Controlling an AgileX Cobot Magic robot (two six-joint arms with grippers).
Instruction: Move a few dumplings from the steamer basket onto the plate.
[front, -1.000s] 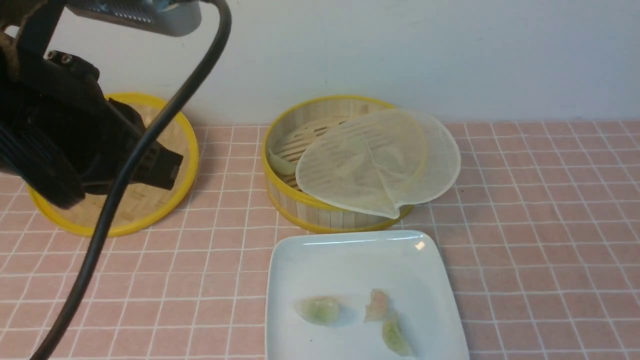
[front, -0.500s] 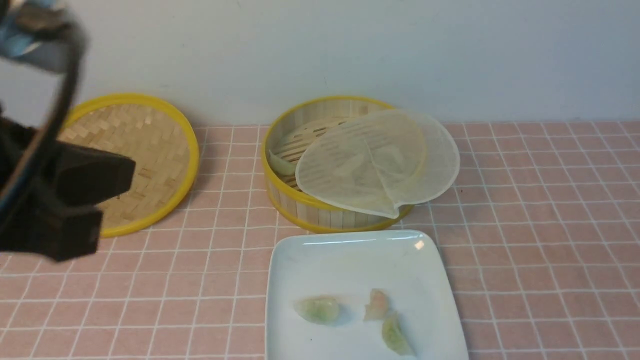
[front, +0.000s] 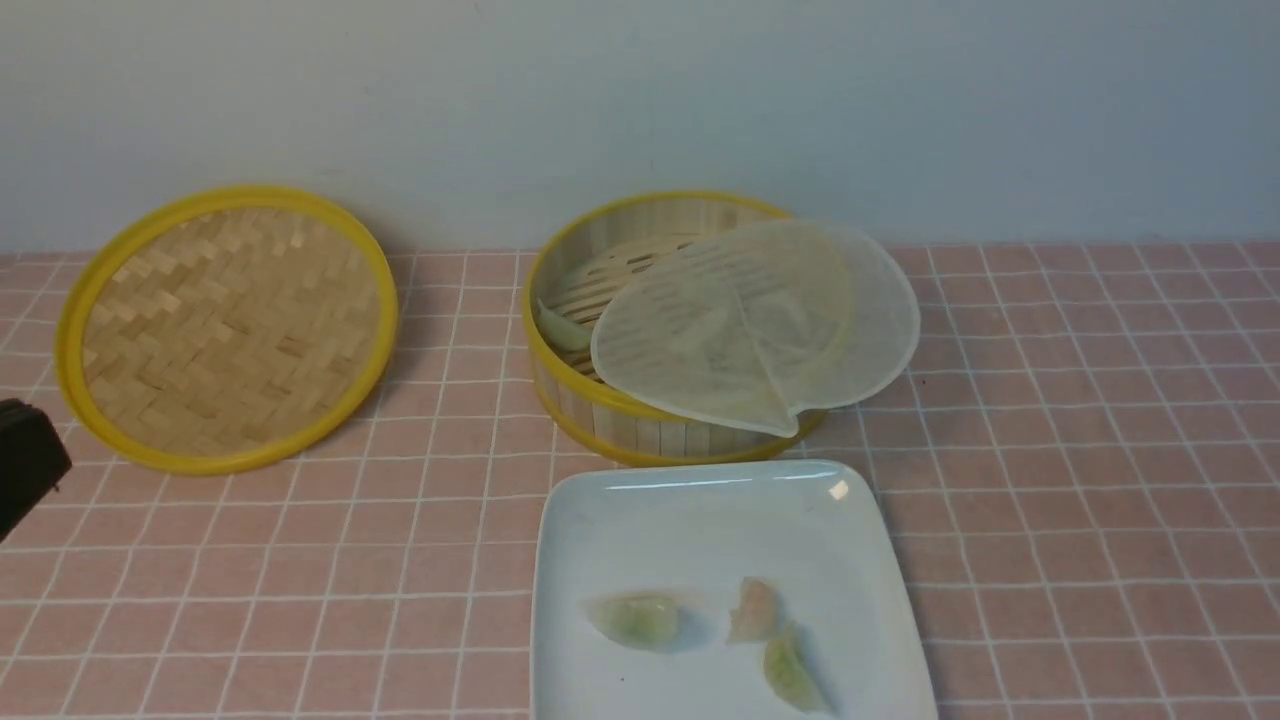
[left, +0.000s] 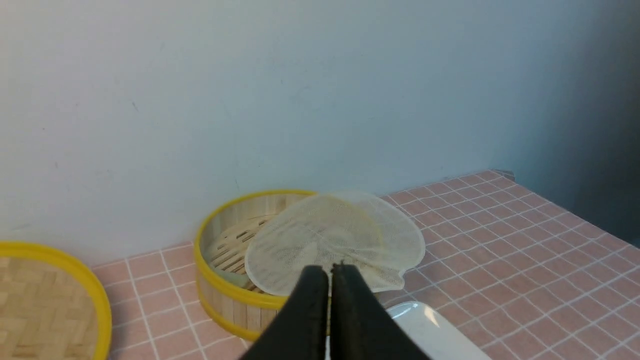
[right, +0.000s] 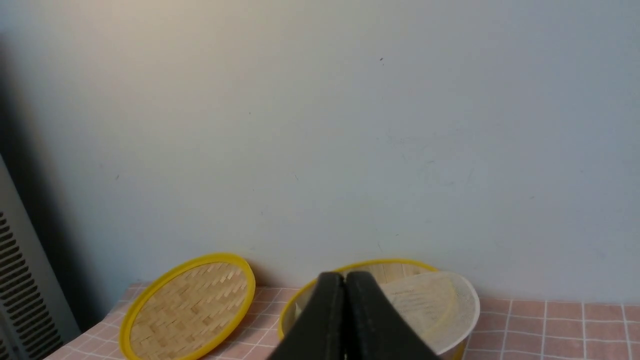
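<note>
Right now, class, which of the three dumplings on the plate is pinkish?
The middle dumpling on the plate: it is pinkish, while the left one and the right one are pale green.

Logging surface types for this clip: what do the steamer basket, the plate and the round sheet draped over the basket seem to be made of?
Steamer basket: apparently bamboo, matte pale slats, with glossy yellow rims, possibly painted or plastic.
Plate: likely glazed ceramic, white, with a sharp highlight at its corner.
Liner sheet: thin translucent mesh, perhaps silicone or cloth; the slats show through it.

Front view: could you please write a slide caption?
Three small translucent dumplings lie on the glossy white plate before the liner-draped yellow-rimmed bamboo steamer basket.
</note>
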